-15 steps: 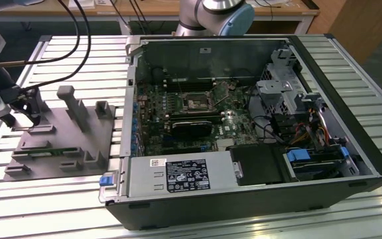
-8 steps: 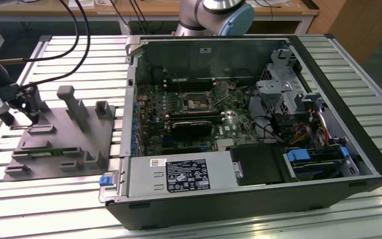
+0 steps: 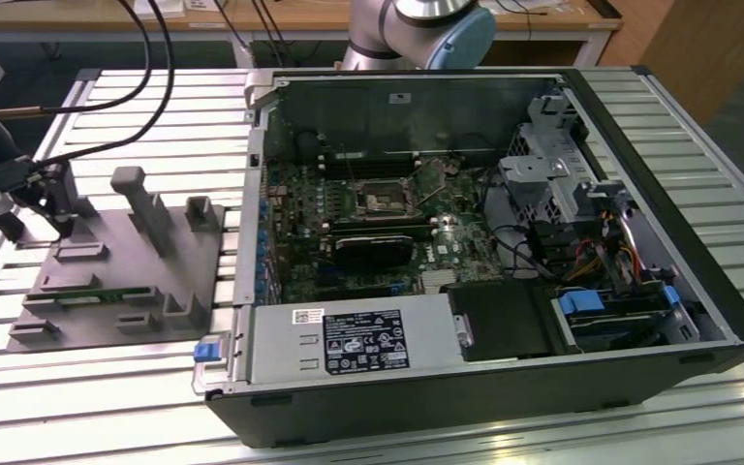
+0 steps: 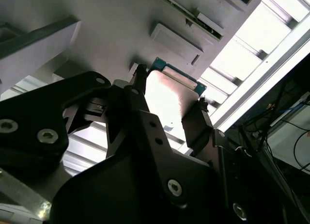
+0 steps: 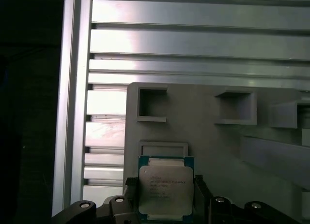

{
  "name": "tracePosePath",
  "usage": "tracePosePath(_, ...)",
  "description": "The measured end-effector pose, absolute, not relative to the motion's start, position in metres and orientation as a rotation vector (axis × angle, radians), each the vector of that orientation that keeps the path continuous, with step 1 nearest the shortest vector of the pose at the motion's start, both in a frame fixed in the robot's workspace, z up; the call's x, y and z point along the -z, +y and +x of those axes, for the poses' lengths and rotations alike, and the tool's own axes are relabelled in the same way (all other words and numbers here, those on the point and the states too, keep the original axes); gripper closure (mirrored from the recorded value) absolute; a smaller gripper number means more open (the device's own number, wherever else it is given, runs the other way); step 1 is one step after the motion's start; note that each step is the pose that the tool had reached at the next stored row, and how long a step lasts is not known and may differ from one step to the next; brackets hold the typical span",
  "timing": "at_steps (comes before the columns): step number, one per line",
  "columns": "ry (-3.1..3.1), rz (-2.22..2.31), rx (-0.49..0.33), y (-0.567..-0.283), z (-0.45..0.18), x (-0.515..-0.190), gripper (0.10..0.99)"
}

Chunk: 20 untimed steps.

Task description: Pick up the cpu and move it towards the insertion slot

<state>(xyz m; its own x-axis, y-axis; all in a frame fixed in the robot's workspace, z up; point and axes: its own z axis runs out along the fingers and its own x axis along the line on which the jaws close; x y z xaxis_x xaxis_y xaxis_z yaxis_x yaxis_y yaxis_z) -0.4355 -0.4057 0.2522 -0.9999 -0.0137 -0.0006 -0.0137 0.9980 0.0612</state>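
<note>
The cpu (image 5: 166, 187) is a small square chip with a silver top and a green rim. It sits between the two dark fingers of my gripper (image 5: 164, 197), which press on its opposite edges. The second wrist view shows the cpu (image 4: 170, 95) in my gripper (image 4: 168, 102), just over the grey fixture (image 4: 97, 35). An empty shallow frame (image 5: 163, 149) lies on the fixture beside the chip. In the exterior view my gripper (image 3: 39, 223) hangs over the far end of the fixture (image 3: 113, 276) at the exterior view's left. The insertion slot (image 3: 384, 201) is the square socket on the motherboard inside the open computer case.
The fixture carries tall grey posts (image 3: 139, 208) and a thin green memory stick (image 3: 94, 292). The open case (image 3: 476, 252) has raised walls, a drive cage (image 3: 546, 170) and cables (image 3: 604, 257). Black cables (image 3: 139, 87) hang towards the wrist. The slatted aluminium table (image 3: 113, 397) lies all around.
</note>
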Motion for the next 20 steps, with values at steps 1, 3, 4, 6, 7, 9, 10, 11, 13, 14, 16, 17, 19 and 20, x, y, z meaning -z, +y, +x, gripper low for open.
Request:
tracePosePath(1,3.14,-0.022,-0.096,-0.406,-0.436,-0.253,0.541)
tracePosePath(3,3.14,-0.022,-0.096,-0.406,-0.436,-0.255,0.541)
tracePosePath(4,3.14,-0.022,-0.096,-0.406,-0.436,-0.255,0.541)
tracePosePath(6,3.14,-0.022,-0.096,-0.406,-0.436,-0.257,0.541)
tracePosePath(7,3.14,-0.022,-0.096,-0.406,-0.436,-0.257,0.541)
tracePosePath(9,3.14,-0.022,-0.096,-0.406,-0.436,-0.259,0.541)
tracePosePath(10,3.14,-0.022,-0.096,-0.406,-0.436,-0.26,0.541)
tracePosePath(11,3.14,-0.022,-0.096,-0.406,-0.436,-0.261,0.541)
tracePosePath(13,3.14,-0.022,-0.096,-0.406,-0.436,-0.262,0.541)
tracePosePath(14,3.14,-0.022,-0.096,-0.406,-0.436,-0.263,0.541)
tracePosePath(16,3.14,-0.022,-0.096,-0.405,-0.435,-0.265,0.541)
tracePosePath(17,3.14,-0.021,-0.096,-0.405,-0.436,-0.266,0.541)
tracePosePath(19,3.14,-0.022,-0.096,-0.405,-0.436,-0.268,0.541)
tracePosePath(20,3.14,-0.022,-0.096,-0.405,-0.436,-0.269,0.541)
